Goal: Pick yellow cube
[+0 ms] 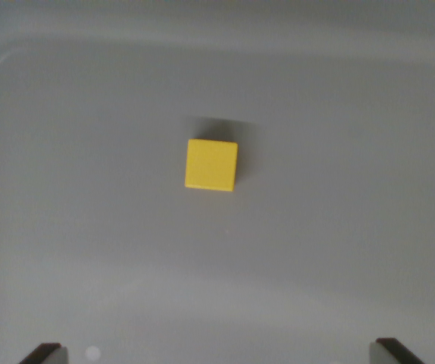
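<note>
A yellow cube point(211, 164) rests on the grey floor of a shallow tray, a little above the middle of the wrist view, casting a small shadow on its far side. Only the two dark fingertips point(42, 353) of my gripper point(217, 353) show, at the bottom left and bottom right corners. They stand far apart, so the gripper is open with nothing between the fingers. The cube lies well ahead of the fingertips, roughly centred between them, and they do not touch it.
The grey tray's rounded rim point(5, 57) curves along the top and left of the view. A faint lighter band point(202, 284) crosses the floor below the cube. A small pale spot point(92, 353) lies beside the left fingertip.
</note>
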Available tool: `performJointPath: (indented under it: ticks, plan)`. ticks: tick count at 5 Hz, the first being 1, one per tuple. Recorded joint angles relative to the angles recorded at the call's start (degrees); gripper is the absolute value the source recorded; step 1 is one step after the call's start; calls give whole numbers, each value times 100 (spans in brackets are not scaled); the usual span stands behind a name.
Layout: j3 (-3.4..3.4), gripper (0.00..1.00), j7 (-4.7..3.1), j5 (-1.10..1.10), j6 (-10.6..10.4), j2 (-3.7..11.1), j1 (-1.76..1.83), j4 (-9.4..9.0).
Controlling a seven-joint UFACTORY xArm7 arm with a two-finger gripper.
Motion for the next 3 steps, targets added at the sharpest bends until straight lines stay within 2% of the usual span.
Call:
performJointPath:
  ticks: [1, 2, 3]
  plan:
    - [0, 0, 0, 0, 0, 0, 0, 0]
    - [-3, 0, 15, 2, -185, 132, 6, -75]
    - [-3, 0, 15, 2, -185, 132, 6, -75]
